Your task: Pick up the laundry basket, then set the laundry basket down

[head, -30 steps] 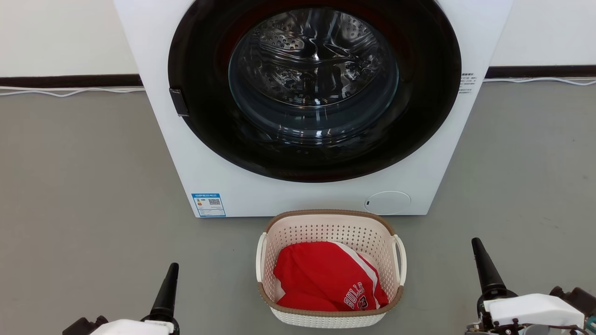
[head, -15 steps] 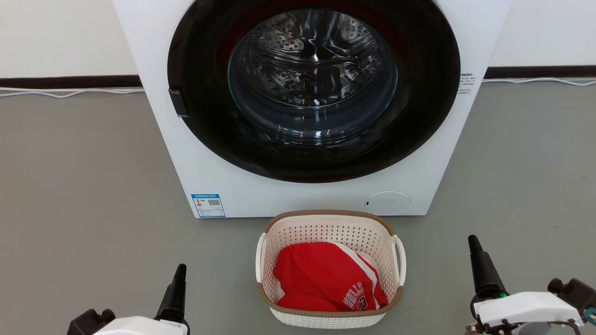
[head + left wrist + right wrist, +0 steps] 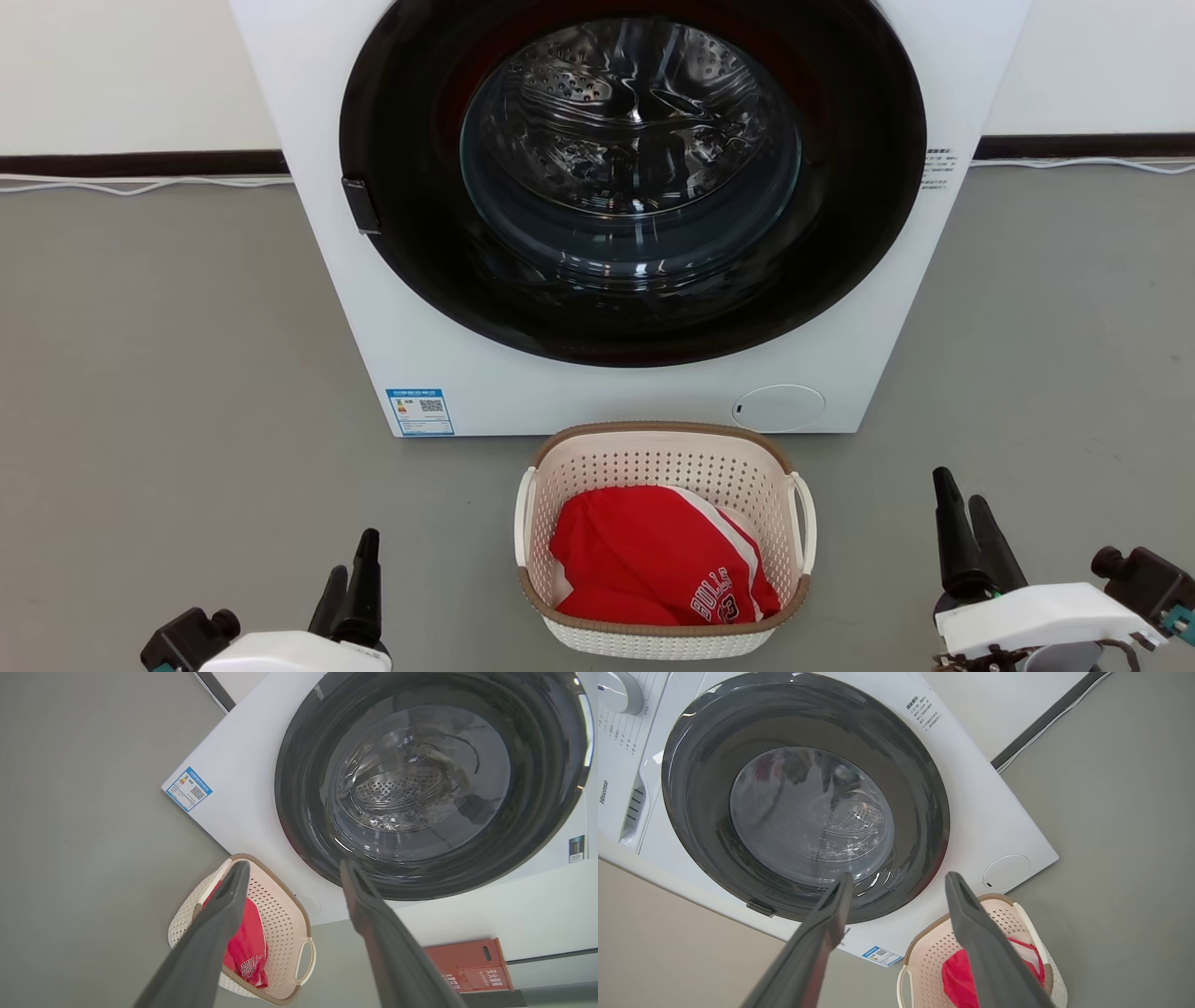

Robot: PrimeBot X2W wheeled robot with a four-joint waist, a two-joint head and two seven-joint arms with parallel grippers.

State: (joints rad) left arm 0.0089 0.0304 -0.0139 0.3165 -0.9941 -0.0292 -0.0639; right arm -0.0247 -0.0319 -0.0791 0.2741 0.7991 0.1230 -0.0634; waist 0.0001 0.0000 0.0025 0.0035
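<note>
On the grey floor (image 3: 187, 373) at 6 o'clock of the washing machine (image 3: 579, 401), the laundry basket (image 3: 653, 464) sits between the two grippers, holding a red shirt (image 3: 644, 560). Its white handles (image 3: 522, 518) face 9 and 3 o'clock, so it lies toward 3 o'clock of the left gripper (image 3: 353, 553) and 9 o'clock of the right gripper (image 3: 957, 485), about equally near both. Both grippers are spread wide and empty, touching nothing.

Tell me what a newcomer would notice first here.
A big white front-loading washing machine with a round dark glass door dominates the middle. Just before it on the grey floor stands a small cream perforated plastic basket with a brown rim, holding a bright red garment.
</note>
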